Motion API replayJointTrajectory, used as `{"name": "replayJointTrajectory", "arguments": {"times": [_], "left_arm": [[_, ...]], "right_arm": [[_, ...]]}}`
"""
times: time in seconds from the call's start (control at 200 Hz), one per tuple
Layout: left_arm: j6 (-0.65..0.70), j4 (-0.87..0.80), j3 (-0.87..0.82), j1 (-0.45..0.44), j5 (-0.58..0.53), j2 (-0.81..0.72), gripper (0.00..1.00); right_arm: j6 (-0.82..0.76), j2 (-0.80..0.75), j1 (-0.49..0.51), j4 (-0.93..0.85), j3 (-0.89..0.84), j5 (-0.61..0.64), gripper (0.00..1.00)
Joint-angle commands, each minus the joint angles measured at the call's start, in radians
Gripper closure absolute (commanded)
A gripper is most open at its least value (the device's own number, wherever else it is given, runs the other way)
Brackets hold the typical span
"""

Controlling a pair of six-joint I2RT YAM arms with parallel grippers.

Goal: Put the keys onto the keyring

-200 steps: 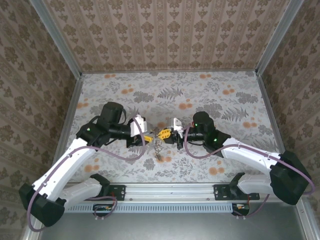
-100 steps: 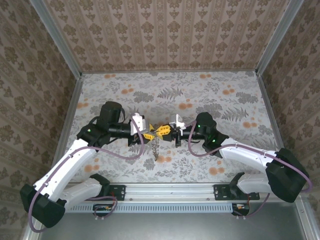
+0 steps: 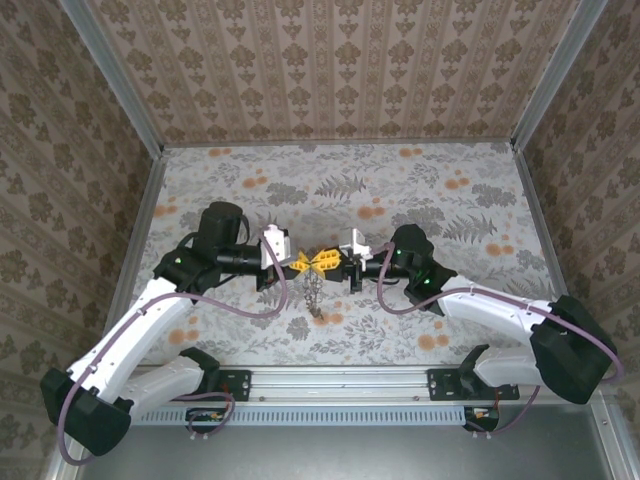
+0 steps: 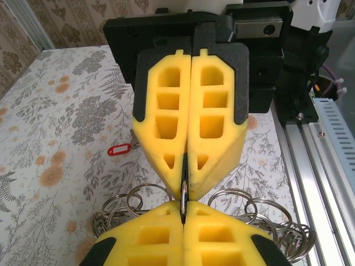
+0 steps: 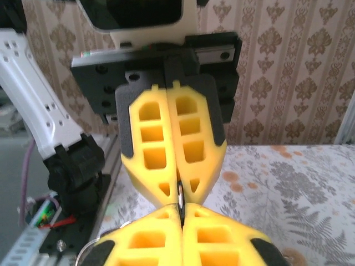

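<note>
My two grippers meet tip to tip above the middle of the table, left gripper (image 3: 300, 262) and right gripper (image 3: 326, 261). Both are shut on the same thin metal ring of the keyring (image 3: 314, 293), whose coiled loops hang beneath them. In the left wrist view my left gripper (image 4: 184, 206) pinches the ring edge (image 4: 183, 193), with the right gripper's yellow fingers (image 4: 166, 138) opposite and silvery loops (image 4: 125, 208) dangling to both sides. The right wrist view has my right gripper (image 5: 181, 209) clamped on that ring (image 5: 180, 195). The keys (image 4: 118, 149), with a red tag, lie on the table apart from both grippers.
The floral tablecloth (image 3: 450, 200) stretches out behind the grippers. Patterned walls with metal frame posts (image 3: 140, 120) close in the sides and back. The aluminium base rail (image 3: 340, 380) runs along the near edge, seen too in the left wrist view (image 4: 310, 166).
My left gripper's jaws have closed onto the ring that the right gripper holds. The two grippers have stayed tip to tip, and the hanging loops shifted slightly.
</note>
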Motion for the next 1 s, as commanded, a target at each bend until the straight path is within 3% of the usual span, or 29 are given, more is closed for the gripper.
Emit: {"name": "replayJointTrajectory", "arguments": {"times": [0.0, 0.04, 0.15, 0.395, 0.64, 0.775, 0.995], "left_arm": [[0.059, -0.029, 0.016, -0.005, -0.066, -0.025, 1.00], [0.078, -0.034, 0.018, -0.015, -0.095, -0.033, 1.00], [0.146, -0.043, 0.021, -0.047, -0.156, -0.050, 1.00], [0.235, -0.063, 0.035, -0.096, -0.171, -0.016, 1.00], [0.248, -0.063, 0.049, -0.135, -0.239, 0.015, 1.00], [0.230, -0.018, 0.041, -0.134, -0.233, 0.017, 1.00], [0.219, -0.020, 0.039, -0.135, -0.204, 0.020, 1.00]], "right_arm": [[-0.206, -0.064, 0.000, -0.248, 0.035, -0.021, 0.79], [-0.265, -0.088, 0.001, -0.319, 0.038, -0.012, 0.73], [-0.363, -0.131, 0.002, -0.451, 0.053, 0.021, 0.71], [-0.373, -0.131, 0.012, -0.415, 0.063, 0.099, 0.64], [-0.399, -0.122, 0.035, -0.402, 0.072, 0.135, 0.65], [-0.443, -0.120, 0.064, -0.455, 0.074, 0.148, 0.73], [-0.444, -0.117, 0.076, -0.457, 0.064, 0.209, 0.75]]}}
